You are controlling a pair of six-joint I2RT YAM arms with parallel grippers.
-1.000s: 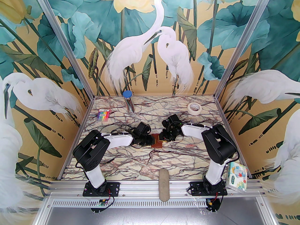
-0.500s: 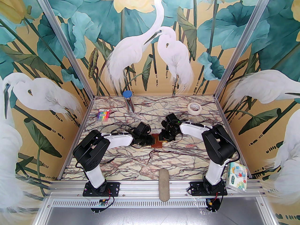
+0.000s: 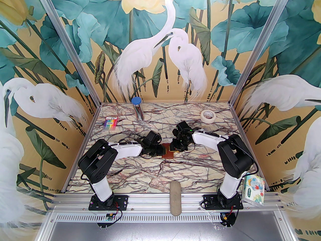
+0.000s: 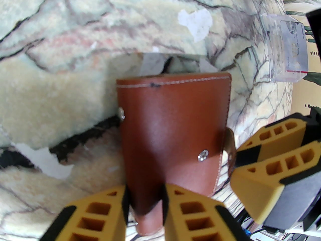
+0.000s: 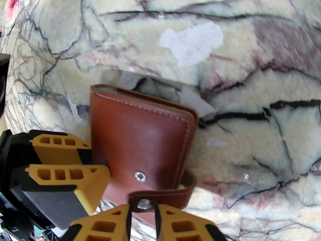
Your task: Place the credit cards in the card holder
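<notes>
The left jaws stood a little apart, clamped on the near edge of the card holder [image 4: 173, 124]. Its reddish-brown leather filled the gap between the two yellow fingers [image 4: 95, 215]. The right jaws were narrower, pinching the holder's snap tab [image 5: 163, 196], with the metal stud lying right between their tips.

The holder was folded shut in the middle of the marbled surface [image 3: 155, 174], between the two arms. The left jaws reached it from the left and the right jaws from the right, so the two sets of fingers crowded just beside each other at one corner. Pale sleeves [image 5: 130, 80] stuck out past the holder's far edge. I could not tell whether it lay flat or was raised slightly.

A clear plastic box [image 4: 288, 51] lay farther along the surface, apart from the holder. A pack of coloured pens [image 3: 110, 123], a blue-capped tube [image 3: 137, 109] and a roll of tape [image 3: 208, 115] sat well apart toward the back. A grey oblong pad [image 3: 175, 197] lay across the near rail. A tissue pack [image 3: 253, 189] stood by the right arm's base.
</notes>
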